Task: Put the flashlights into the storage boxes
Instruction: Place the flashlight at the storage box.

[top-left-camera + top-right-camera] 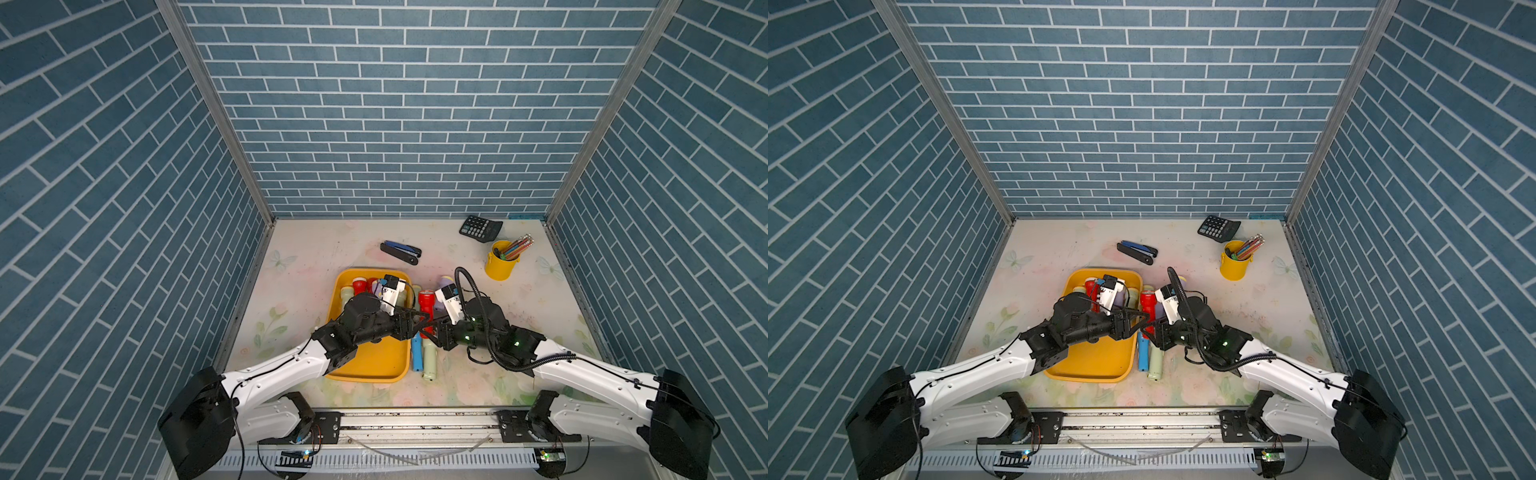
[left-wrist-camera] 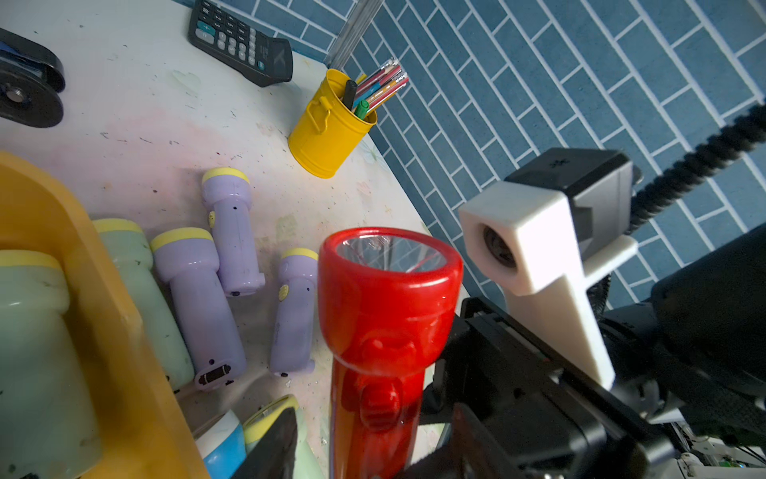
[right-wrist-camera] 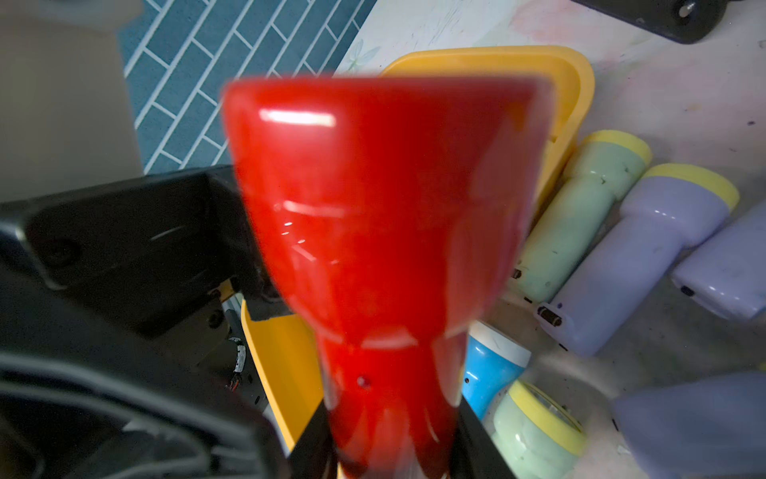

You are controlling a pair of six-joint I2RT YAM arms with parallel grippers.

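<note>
A red flashlight hangs just right of the yellow-orange storage box. My right gripper is shut on its handle. My left gripper stands open around the same handle, with a gap on one side. Inside the box lie red, lilac and pale green flashlights. On the table beside it are a blue flashlight, two pale green flashlights and three lilac flashlights.
A black calculator and a yellow pencil cup stand at the back right. A black and blue tool lies behind the box. Blue brick walls close in the table on three sides.
</note>
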